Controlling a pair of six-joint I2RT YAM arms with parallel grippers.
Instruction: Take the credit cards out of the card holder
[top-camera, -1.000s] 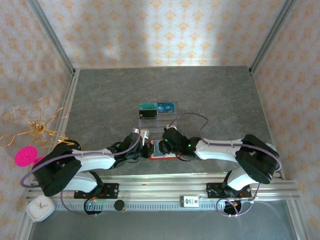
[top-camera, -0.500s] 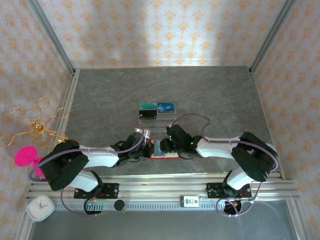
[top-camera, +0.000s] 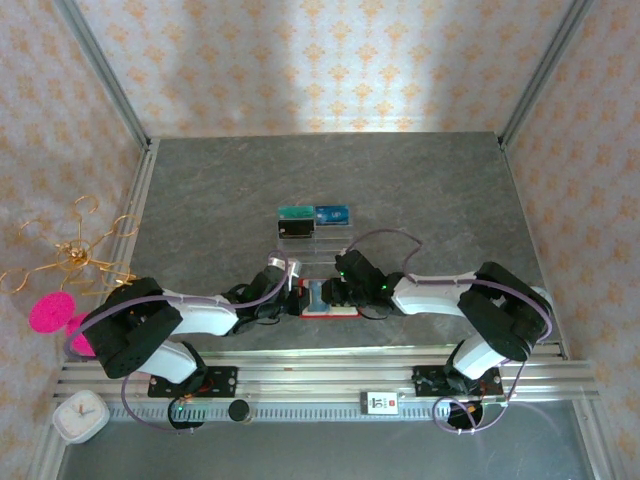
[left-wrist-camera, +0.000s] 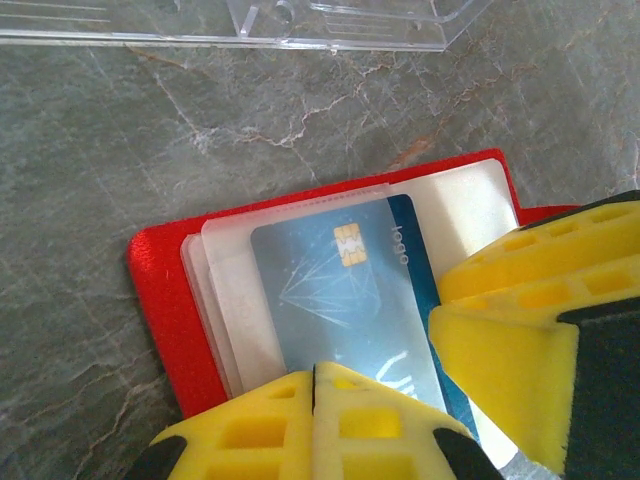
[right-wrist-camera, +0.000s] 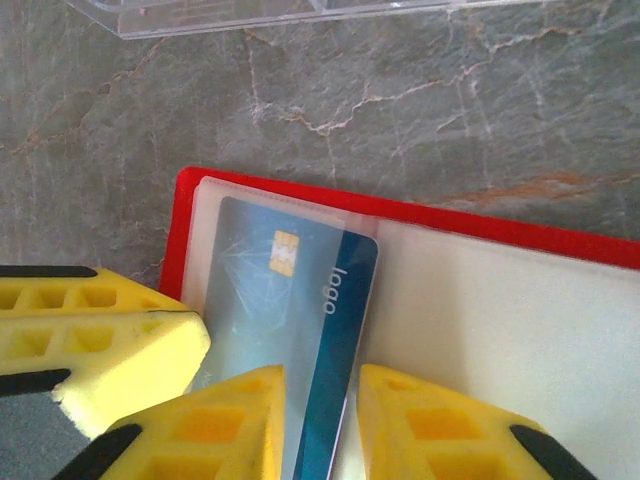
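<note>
The blue credit card (right-wrist-camera: 290, 320), pocketed in the red card holder (right-wrist-camera: 450, 222), points lengthwise up-frame from between the narrowly parted jaws of the right gripper (right-wrist-camera: 318, 400), while the left gripper (left-wrist-camera: 315, 390), closed tight, is at its left long edge.

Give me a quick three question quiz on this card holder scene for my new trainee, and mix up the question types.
1. True or false: the blue card lies fully outside the red card holder.
2. Pick one: the left tool is A) wide open, B) shut.
3. Short answer: what transparent thing lies beyond the holder?
Key: 1 false; 2 B; 3 the clear plastic tray.
</note>
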